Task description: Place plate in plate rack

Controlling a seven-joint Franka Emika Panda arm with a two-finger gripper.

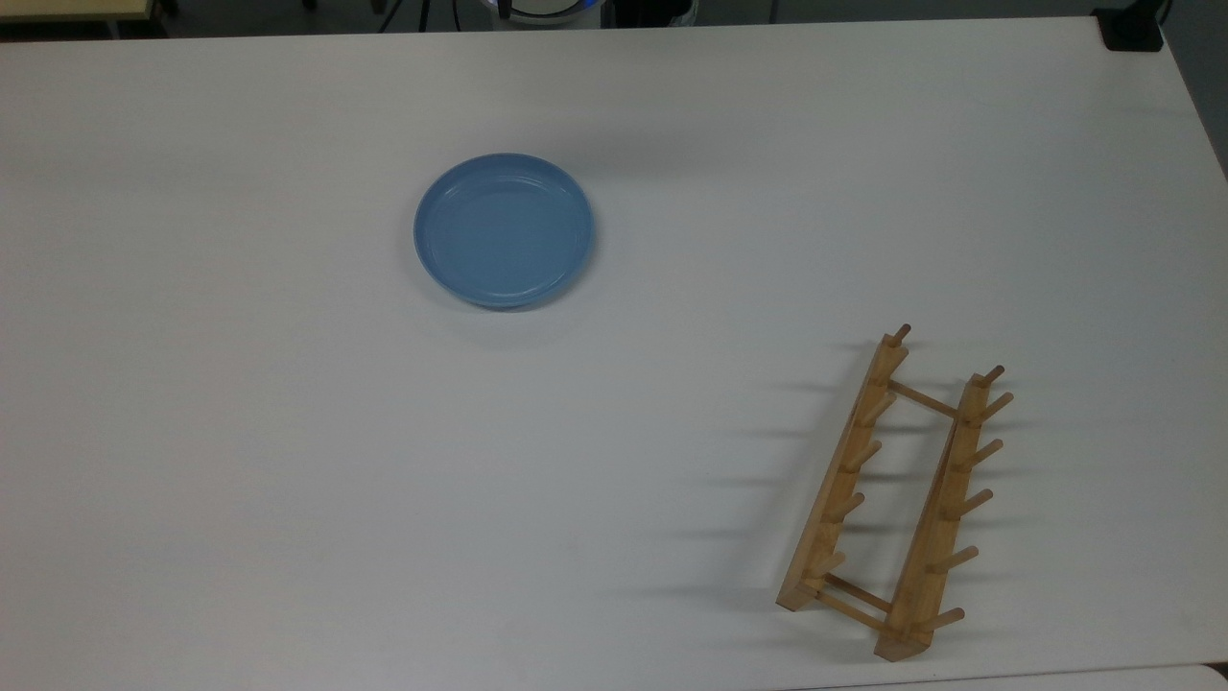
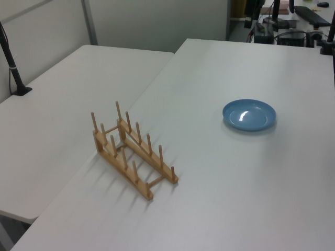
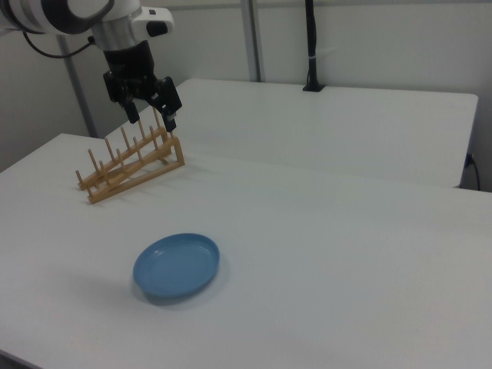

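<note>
I see the plate [image 1: 505,230] lying flat and right side up on the white worktop [image 1: 288,461], in the upper middle of the top view, with nothing touching it. In the left view the plate [image 2: 249,115] sits toward the left view's right, a bright glare spot on its inside, and in the right view the plate [image 3: 177,265] lies near the bottom, left of centre. The plate rack [image 1: 892,494] stands well apart from the plate, near the lower right of the top view, its 2 long rails running slantwise and joined by thin crossbars at both ends. I count 6 upright pegs on each rail, and every slot between them stands bare. In the left view the plate rack [image 2: 133,151] stands close to the worktop's edge, beside a second white table [image 2: 57,104] that meets that edge. In the right view the gripper [image 3: 148,111] hangs in the air above the worktop at the upper left, pointing down, its 2 fingers spread with nothing between them; it appears in front of the plate rack [image 3: 131,165] and far from the plate.
</note>
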